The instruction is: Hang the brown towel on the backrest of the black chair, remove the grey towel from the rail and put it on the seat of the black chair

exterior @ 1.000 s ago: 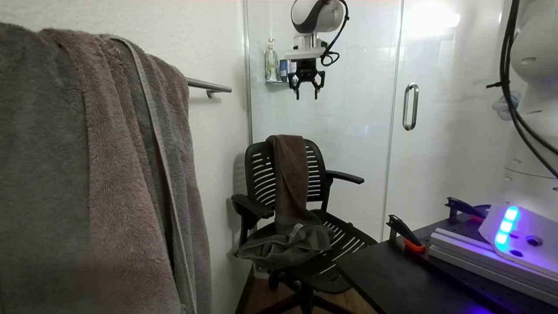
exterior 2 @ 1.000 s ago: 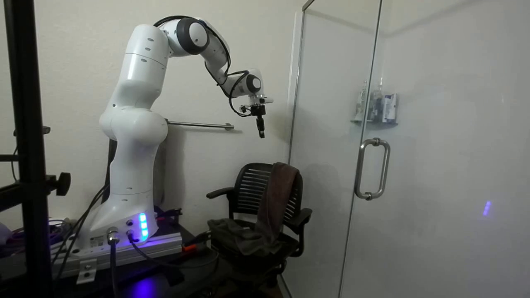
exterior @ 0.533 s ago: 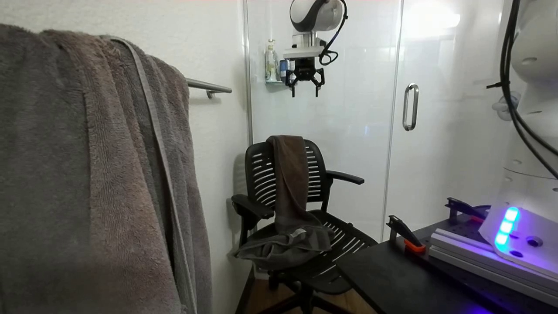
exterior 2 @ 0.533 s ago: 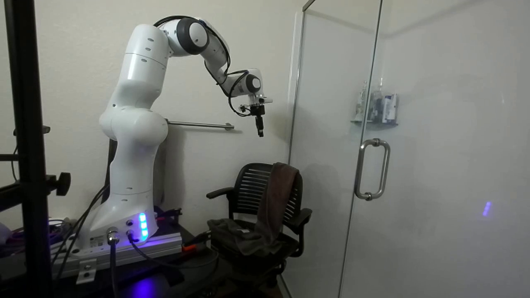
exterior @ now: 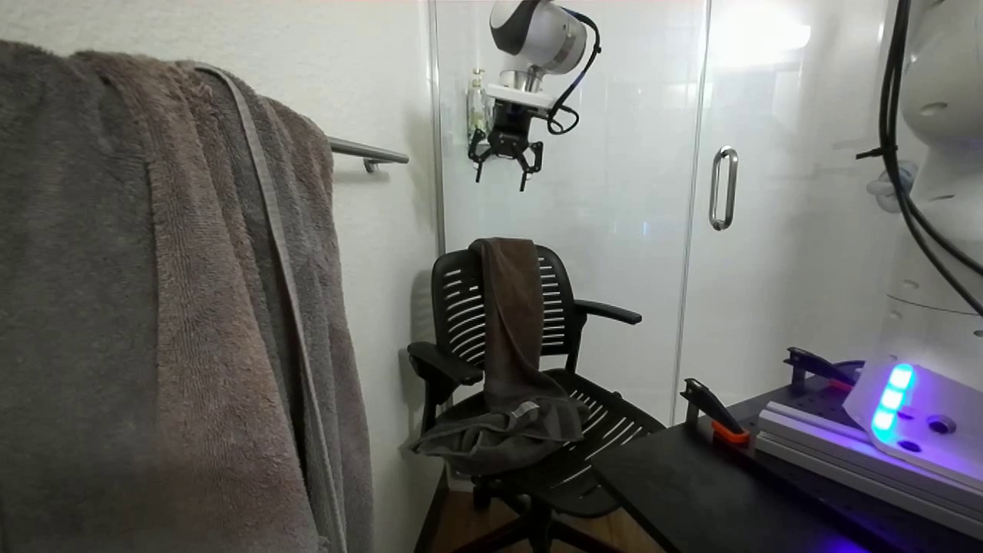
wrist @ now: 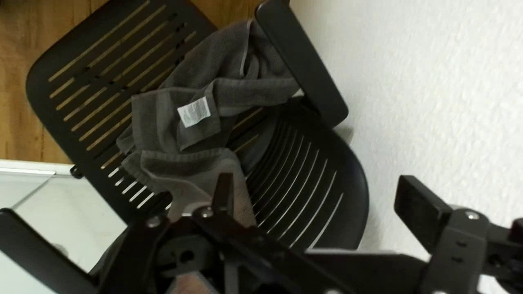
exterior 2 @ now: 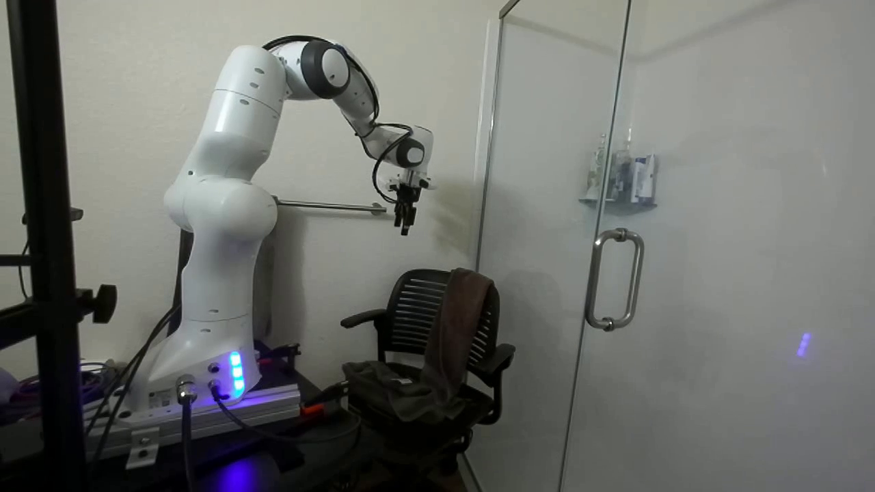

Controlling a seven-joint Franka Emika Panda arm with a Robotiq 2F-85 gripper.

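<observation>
My gripper (exterior: 500, 185) hangs open above the black chair (exterior: 457, 307), between the rail and the glass, with nothing in its fingers. In the wrist view the gripper (wrist: 318, 200) shows its fingers wide apart over the slatted backrest (wrist: 310, 179). The brown towel (exterior: 513, 299) is draped over the top of the backrest. A rumpled dark grey cloth (wrist: 175, 118) with a white tag lies on the seat (wrist: 118, 65); I cannot tell whether it is part of the brown towel. The large grey towel (exterior: 223, 307) hangs from the wall rail (exterior: 369, 150), whose far end sticks out bare.
Armrests (exterior: 610, 311) flank the seat. Behind the chair stands a glass shower wall with a metal handle (exterior: 723, 188) and a shelf of bottles (exterior 2: 622, 174). The robot's black table (exterior: 676, 491) carries clamps (exterior: 714, 411) near the chair. The white wall (wrist: 429, 81) runs beside the chair.
The gripper's fingers have spread wider. The gripper has then shifted toward the rail wall, dropped a little and tilted. The towels and chair have stayed put.
</observation>
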